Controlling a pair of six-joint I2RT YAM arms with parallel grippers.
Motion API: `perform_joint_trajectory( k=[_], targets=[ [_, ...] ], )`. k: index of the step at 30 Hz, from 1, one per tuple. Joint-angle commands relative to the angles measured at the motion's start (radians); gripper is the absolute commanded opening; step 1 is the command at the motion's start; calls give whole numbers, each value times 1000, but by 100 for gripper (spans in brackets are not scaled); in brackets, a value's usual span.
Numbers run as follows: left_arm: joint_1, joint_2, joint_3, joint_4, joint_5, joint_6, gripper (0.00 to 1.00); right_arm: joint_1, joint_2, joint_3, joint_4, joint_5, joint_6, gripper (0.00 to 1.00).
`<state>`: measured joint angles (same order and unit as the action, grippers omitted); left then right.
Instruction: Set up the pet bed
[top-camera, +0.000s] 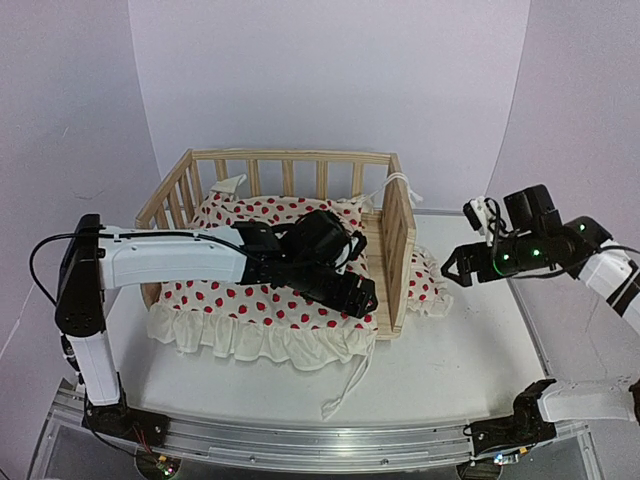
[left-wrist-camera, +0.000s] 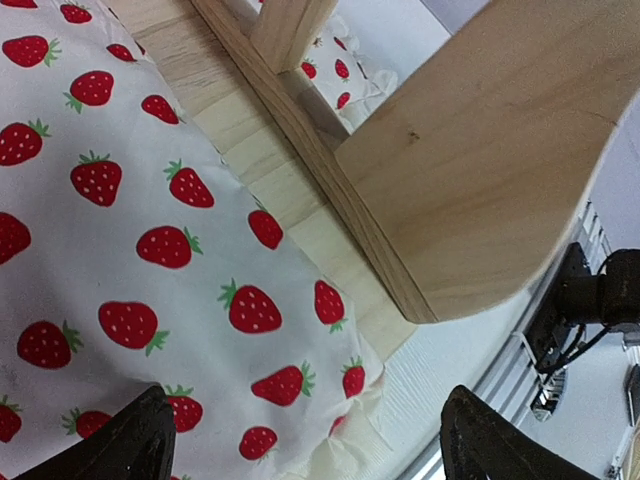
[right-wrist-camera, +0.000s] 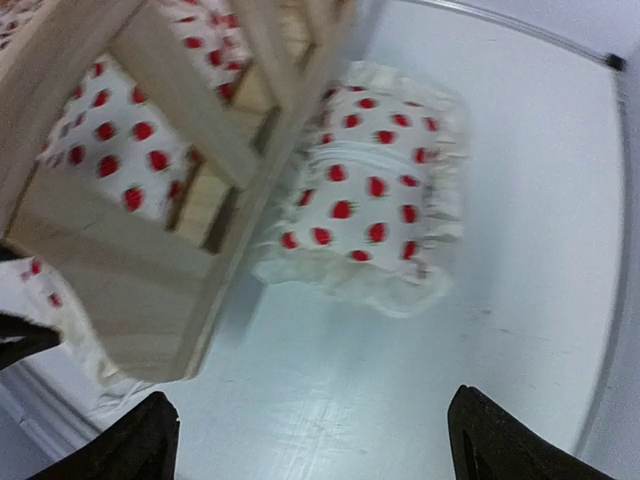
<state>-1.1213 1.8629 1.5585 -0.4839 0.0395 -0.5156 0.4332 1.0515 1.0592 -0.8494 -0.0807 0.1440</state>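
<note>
The pine pet bed frame (top-camera: 398, 228) stands mid-table with slatted rails on three sides. Its red-dotted white ruffled cushion (top-camera: 250, 305) lies in it, skewed, with the ruffle hanging over the open front and bare wooden floor showing on the right side. My left gripper (top-camera: 362, 300) is open just above the cushion's front right corner (left-wrist-camera: 290, 385), beside the right rail's end post (left-wrist-camera: 480, 170). My right gripper (top-camera: 455, 268) is open and empty in the air, right of the frame. In the right wrist view a small red-dotted pillow (right-wrist-camera: 370, 200) lies on the table beside the frame (right-wrist-camera: 130, 250).
The small pillow (top-camera: 428, 282) lies against the outside of the frame's right rail. A white tie string (top-camera: 345, 390) trails from the cushion's front onto the table. Another string (top-camera: 400, 186) hangs at the back right corner. A metal rail (top-camera: 300, 440) runs along the near table edge.
</note>
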Motion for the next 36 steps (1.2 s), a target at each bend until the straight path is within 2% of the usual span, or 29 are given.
perform_joint_trajectory(
  k=[1, 4, 6, 9, 11, 15, 17, 21, 24, 27, 34, 35, 36],
  targets=[
    [3, 58, 115, 5, -96, 27, 91, 6, -62, -156, 315, -472, -31, 93],
    [3, 111, 146, -12, -124, 28, 87, 9, -52, -245, 488, -607, -25, 90],
    [3, 143, 176, -35, -164, 26, 82, 17, -23, -278, 562, -585, -15, 90],
    [6, 186, 222, -72, -220, 32, 73, 36, 44, -275, 619, -584, -5, 85],
    [17, 212, 250, -99, -242, 30, 64, 87, 74, -267, 627, -552, -28, 78],
    [46, 227, 271, -101, -248, 32, 38, 163, 108, -257, 657, -442, -29, 65],
    [58, 236, 288, -101, -241, 37, 28, 193, 111, -269, 700, -405, -5, 62],
    [83, 258, 324, -97, -231, 58, 19, 240, 115, -311, 828, -381, 89, 59],
    [111, 253, 326, -96, -241, 87, 17, 271, 145, -329, 959, -388, 188, 58],
    [124, 202, 266, -95, -244, 99, 17, 297, 148, -318, 955, -334, 221, 57],
    [120, -25, -19, -69, -217, 163, 19, 297, 80, -229, 621, -152, 117, 67],
    [120, -64, -64, -68, -235, 170, 25, 296, 72, -221, 589, -141, 104, 68],
    [119, -112, -109, -69, -258, 175, 35, 296, 64, -215, 561, -134, 91, 68]
  ],
)
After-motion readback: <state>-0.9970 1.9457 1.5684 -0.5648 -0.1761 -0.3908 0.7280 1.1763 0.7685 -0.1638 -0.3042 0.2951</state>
